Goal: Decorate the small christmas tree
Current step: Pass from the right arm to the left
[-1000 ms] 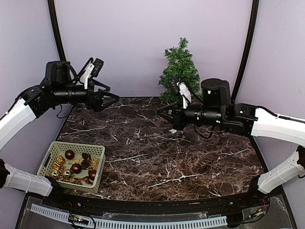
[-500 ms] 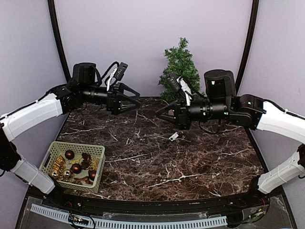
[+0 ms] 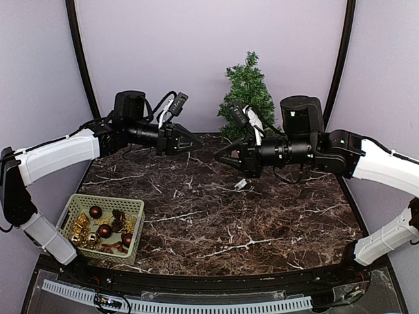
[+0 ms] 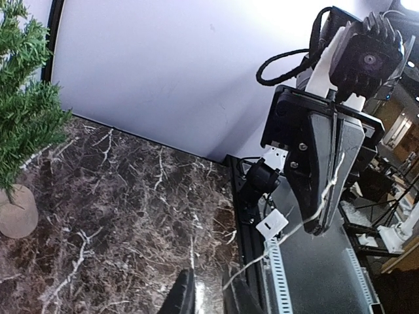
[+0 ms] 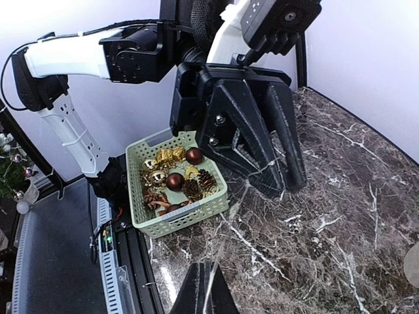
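- One small christmas tree (image 3: 247,91) is recorded, upright at the far edge of the desk (image 3: 262,222), right of centre and just behind the right arm.
- One pale green basket (image 3: 105,198) is noted at the near left corner. Three dark-red balls (image 3: 104,230) are counted in it. The gold pieces and cones among them are too tangled to count.
- One thin pale wire (image 4: 262,256) with one white tag (image 4: 272,224) is seen.
- The right hand (image 3: 219,156) is closed, its fingers clamped on that wire above mid-desk.
- The left hand (image 3: 195,143) is held just left of the right hand, tips facing it. The wire runs into the narrow gap between its fingers. Whether it is gripped cannot be told.
- In the left wrist view the tree is cut off at the left edge and only part of its tan base is seen.
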`<state>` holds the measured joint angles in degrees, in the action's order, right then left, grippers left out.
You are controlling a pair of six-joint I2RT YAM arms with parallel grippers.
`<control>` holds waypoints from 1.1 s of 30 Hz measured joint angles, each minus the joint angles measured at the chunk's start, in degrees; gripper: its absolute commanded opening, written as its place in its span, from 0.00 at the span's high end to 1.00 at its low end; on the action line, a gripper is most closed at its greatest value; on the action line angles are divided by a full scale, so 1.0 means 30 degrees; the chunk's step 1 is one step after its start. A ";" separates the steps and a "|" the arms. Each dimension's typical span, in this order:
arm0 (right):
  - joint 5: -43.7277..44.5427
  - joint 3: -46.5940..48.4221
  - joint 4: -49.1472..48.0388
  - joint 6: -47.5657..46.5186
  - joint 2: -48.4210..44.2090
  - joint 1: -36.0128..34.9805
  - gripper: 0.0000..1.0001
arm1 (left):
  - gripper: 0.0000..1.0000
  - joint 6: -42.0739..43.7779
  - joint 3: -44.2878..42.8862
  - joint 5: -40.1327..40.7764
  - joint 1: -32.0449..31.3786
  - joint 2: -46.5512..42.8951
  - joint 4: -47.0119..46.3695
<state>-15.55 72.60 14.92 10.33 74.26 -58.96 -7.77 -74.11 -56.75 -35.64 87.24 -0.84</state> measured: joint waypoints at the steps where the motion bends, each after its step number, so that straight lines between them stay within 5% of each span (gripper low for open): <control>1: 0.0197 -0.0080 -0.0131 0.0000 -0.0007 0.0000 1.00 | 0.91 0.0044 0.0000 -0.0015 0.0000 0.0000 -0.0022; 4: 0.1392 -0.0597 -0.0452 -0.0007 -0.0182 -0.0007 1.00 | 1.00 0.0255 0.0000 0.0313 0.0000 -0.0044 0.0095; 10: 0.5151 -0.2863 -0.2127 0.0146 -0.0510 -0.0015 1.00 | 1.00 0.0933 0.0801 0.1800 0.0000 -0.1115 0.0299; 15: 0.7533 -0.5676 -0.5559 0.1406 -0.0306 -0.0015 0.46 | 1.00 0.2572 0.1224 0.3636 0.0000 -0.2127 0.1559; 19: 0.9704 -0.9041 -0.9180 0.3381 -0.0095 -0.0015 0.28 | 1.00 0.3519 0.2521 0.4838 0.0000 -0.2973 0.2127; 24: 1.2590 -1.0214 -1.0863 0.5319 0.0729 0.0109 0.23 | 1.00 0.3687 0.3257 0.5217 -0.0007 -0.3016 0.2667; 33: 1.3653 -1.1293 -1.5686 0.6812 0.3067 0.3657 0.32 | 1.00 0.3483 0.3235 0.6943 -0.0022 -0.2776 0.3337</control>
<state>25.41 38.72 -32.14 30.76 83.46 -47.99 2.68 -64.40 -35.92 -35.70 78.91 9.17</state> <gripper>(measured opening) 0.691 0.009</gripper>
